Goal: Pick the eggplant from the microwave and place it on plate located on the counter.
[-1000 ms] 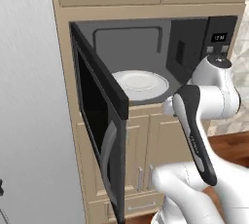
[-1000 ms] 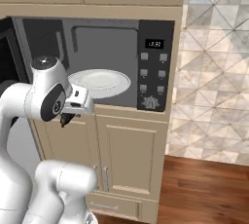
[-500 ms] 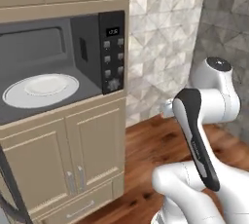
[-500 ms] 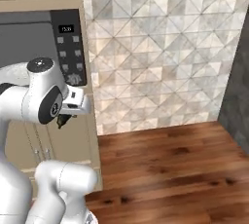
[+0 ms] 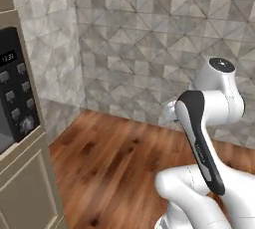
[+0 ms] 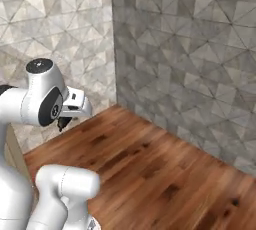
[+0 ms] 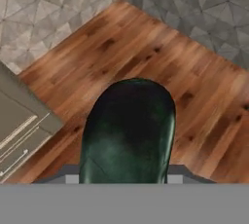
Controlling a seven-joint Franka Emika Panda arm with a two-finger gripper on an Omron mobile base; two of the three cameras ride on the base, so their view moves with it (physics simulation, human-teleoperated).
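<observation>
The eggplant (image 7: 127, 129), dark and glossy, bulges up in the middle of the hand view, and my gripper (image 7: 124, 177) is shut on it, its fingertips mostly hidden behind it. In the right base view the gripper (image 6: 64, 122) hangs under the white hand with a dark lump in it, high above the floor. The microwave (image 5: 13, 101) shows just its black button panel and display at the far left of the left base view. The plate and the counter are out of view.
Reddish wood floor (image 6: 150, 164) spreads ahead, bounded by grey tiled walls (image 6: 190, 49) that meet in a corner. A beige cabinet front (image 5: 25, 190) stands under the microwave, and the cabinet (image 7: 19, 121) also shows at the left of the hand view.
The whole picture has swung to the right, so the camera moved. The microwave slid off to the left edge and bare floor and walls came in. The arm's pose and grip look the same.
</observation>
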